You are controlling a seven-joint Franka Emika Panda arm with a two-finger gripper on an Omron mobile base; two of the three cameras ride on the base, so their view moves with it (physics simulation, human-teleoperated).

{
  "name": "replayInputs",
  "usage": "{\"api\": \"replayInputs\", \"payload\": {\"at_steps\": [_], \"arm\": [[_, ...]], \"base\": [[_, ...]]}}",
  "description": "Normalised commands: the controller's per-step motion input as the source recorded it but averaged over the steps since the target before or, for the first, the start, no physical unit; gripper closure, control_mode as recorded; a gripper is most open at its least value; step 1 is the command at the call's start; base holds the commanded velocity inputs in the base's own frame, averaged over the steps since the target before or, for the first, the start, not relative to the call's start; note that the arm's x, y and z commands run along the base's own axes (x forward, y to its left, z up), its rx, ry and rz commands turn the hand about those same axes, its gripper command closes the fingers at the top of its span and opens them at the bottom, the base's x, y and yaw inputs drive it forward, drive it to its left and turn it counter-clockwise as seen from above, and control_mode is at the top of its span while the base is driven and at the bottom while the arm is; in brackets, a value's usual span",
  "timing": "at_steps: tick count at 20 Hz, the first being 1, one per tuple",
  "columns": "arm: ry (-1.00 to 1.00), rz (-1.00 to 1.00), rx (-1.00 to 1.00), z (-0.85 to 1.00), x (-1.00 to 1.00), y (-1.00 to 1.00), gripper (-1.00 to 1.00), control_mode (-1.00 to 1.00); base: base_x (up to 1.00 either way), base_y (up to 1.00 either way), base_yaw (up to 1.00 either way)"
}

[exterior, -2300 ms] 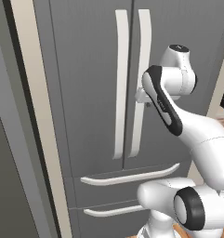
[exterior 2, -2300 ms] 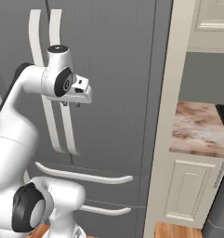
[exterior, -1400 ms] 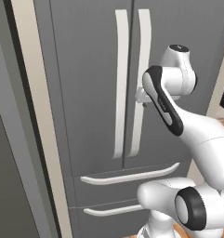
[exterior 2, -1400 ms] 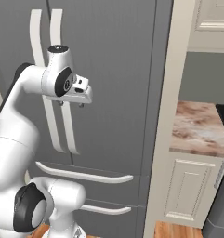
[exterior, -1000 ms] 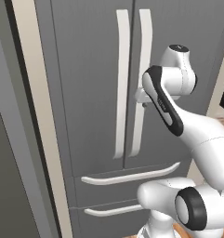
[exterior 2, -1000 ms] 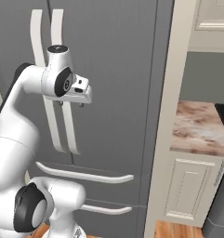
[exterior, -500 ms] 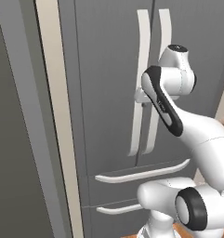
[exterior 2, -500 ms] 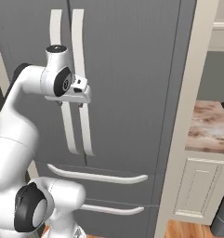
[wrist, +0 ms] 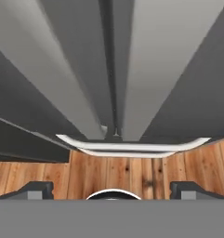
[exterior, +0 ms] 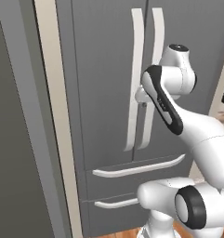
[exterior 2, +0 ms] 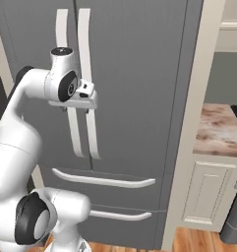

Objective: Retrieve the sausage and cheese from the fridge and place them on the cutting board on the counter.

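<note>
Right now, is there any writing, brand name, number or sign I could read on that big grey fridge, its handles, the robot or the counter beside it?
None: no readable text in any view.
The fridge doors and their long handles are plain.
The counter and the cabinet below it carry no label.
The robot's white arm bears small lettering or a logo, too blurred to read.

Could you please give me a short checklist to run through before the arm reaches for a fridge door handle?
1. Fridge doors shut, both handles free: ok.
2. Gripper open wide enough for a handle: ok.
3. Gripper facing the door seam, between the two handles: ok.
4. Fingertips not yet touching a handle: ok.
5. Counter beside the fridge in sight: ok.
6. Sausage and cheese on a shelf inside: cannot tell, doors closed.
</note>
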Motion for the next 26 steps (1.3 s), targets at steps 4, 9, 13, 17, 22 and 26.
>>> {"api": "replayInputs", "payload": {"at_steps": [4,9,13,17,22,26], "arm": [[0.0,0.0,0.0,0.0,0.0,0.0,-1.0,1.0],[0.0,0.0,0.0,0.0,0.0,0.0,-1.0,1.0],[0.0,0.0,0.0,0.0,0.0,0.0,-1.0,1.0],[0.0,0.0,0.0,0.0,0.0,0.0,-1.0,1.0],[0.0,0.0,0.0,0.0,0.0,0.0,-1.0,1.0],[0.0,0.0,0.0,0.0,0.0,0.0,-1.0,1.0]], "base": [[-0.73,0.0,0.0],[-0.11,0.0,-0.01],[0.28,0.0,0.0],[0.26,0.0,0.01],[0.0,0.0,0.01],[0.0,0.0,0.0]]}}
